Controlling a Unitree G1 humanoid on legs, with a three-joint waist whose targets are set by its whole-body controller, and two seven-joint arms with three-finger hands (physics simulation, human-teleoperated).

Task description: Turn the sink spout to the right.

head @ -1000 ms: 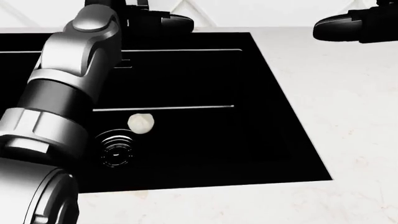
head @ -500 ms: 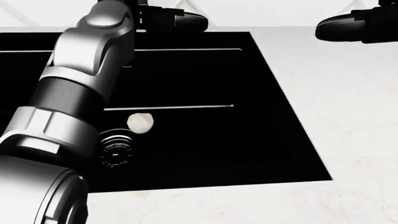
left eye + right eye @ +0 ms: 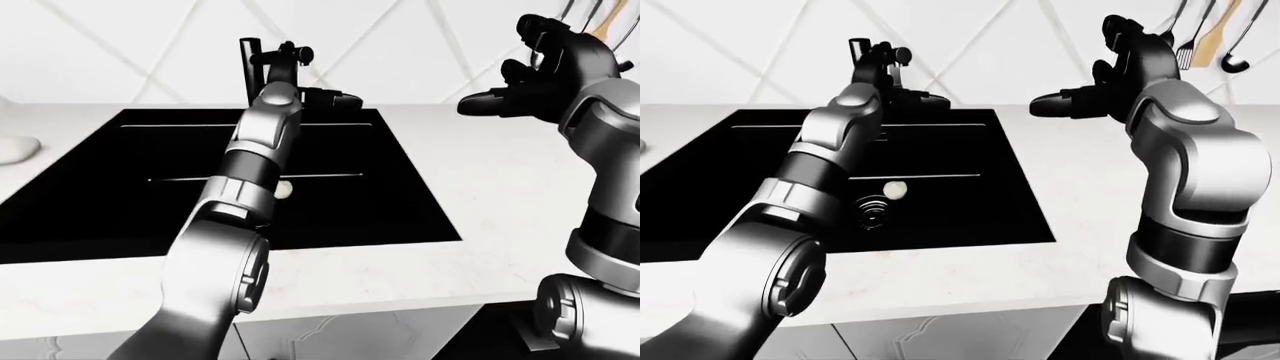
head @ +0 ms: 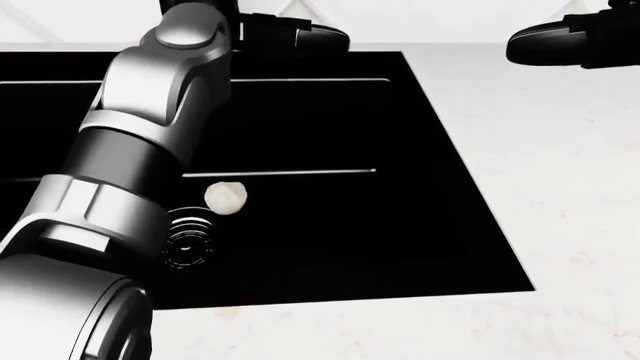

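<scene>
Spout (image 3: 252, 64) stands dark at top centre of the left-eye view, above the black sink (image 3: 400, 187), which is set in a white marbled counter (image 4: 560, 225). Pale diamond-tiled wall (image 3: 150, 45) behind; utensils (image 3: 1205, 34) hang upper right in the right-eye view. A drain (image 3: 873, 211) and a small pale object (image 3: 896, 189) lie in the basin. We log the left hand (image 3: 325, 100) by the spout base, grip not discernible; right hand (image 3: 520, 94) raised, fingers apart. Versus 0.5 s ago, the left arm has shifted right in the head view.
</scene>
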